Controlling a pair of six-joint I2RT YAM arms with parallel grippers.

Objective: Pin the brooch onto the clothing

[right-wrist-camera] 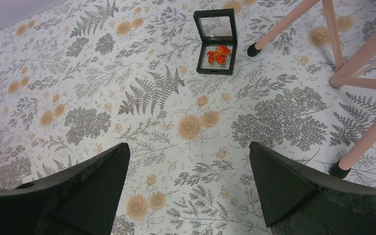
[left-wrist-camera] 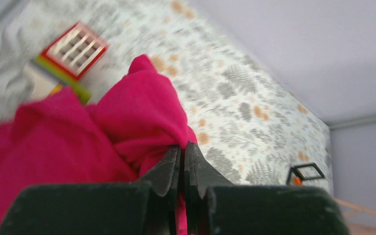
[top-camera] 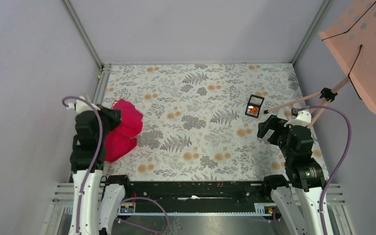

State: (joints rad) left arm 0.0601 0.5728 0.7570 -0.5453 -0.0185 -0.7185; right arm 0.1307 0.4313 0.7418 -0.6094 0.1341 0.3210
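Left hand: the left hand (left-wrist-camera: 182,147) has its two dark fingers pressed together, with a fold of cloth pinched between the tips.
Held cloth: a bright red fabric T-shirt (left-wrist-camera: 142,103), bunched into a heap. It bulges up ahead of the left hand's fingertips and spreads to their left side. In the overhead view the heap (top-camera: 125,128) lies just beside that hand (top-camera: 111,115), hanging from its fingers.
Right hand: the right hand (right-wrist-camera: 188,147) is spread wide, its fingers far apart with nothing between them. It hangs above the tabletop, tilted down towards it.
Brooch: a tiny orange-and-yellow flower-shaped brooch (right-wrist-camera: 218,54) lies ahead of the right hand, beyond the gap between its fingers and a little towards the right finger. It is apart from both fingers and well apart from the left hand.
Case: a small black square case (right-wrist-camera: 215,12) stands open with a clear pane in its raised lid. The brooch sits in its lower half.
Overhead check: the case (top-camera: 254,106) lies near the right hand (top-camera: 267,128), just past its fingertips.
Cover: a grey floral tablecloth with orange blooms (right-wrist-camera: 127,88) covers the tabletop under both hands.
Stand: a pink music stand with a perforated plate (top-camera: 357,54) rises to the right of the right hand. Its slim legs (right-wrist-camera: 284,22) come down just beside the case.
Blurred item: a red-framed gridded object (left-wrist-camera: 73,49) lies beyond the T-shirt, ahead and left of the left hand; what it is cannot be told.
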